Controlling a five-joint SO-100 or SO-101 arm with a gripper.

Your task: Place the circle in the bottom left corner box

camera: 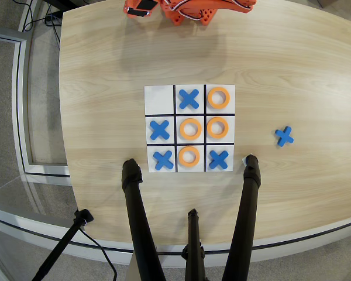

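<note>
At the near edge of the overhead view we see three black tripod legs (137,222) rising over the wooden table (99,88). Beyond them lies the tic-tac-toe sheet (189,128). Its near row holds a blue X (163,159), an orange ring (189,156) and another X (219,159); three more rings sit farther back. The top left cell (159,99) is bare. One spare X (284,136) lies apart to the right. Farthest off, the orange arm (187,10) pokes in; we cannot tell how its gripper stands.
</note>
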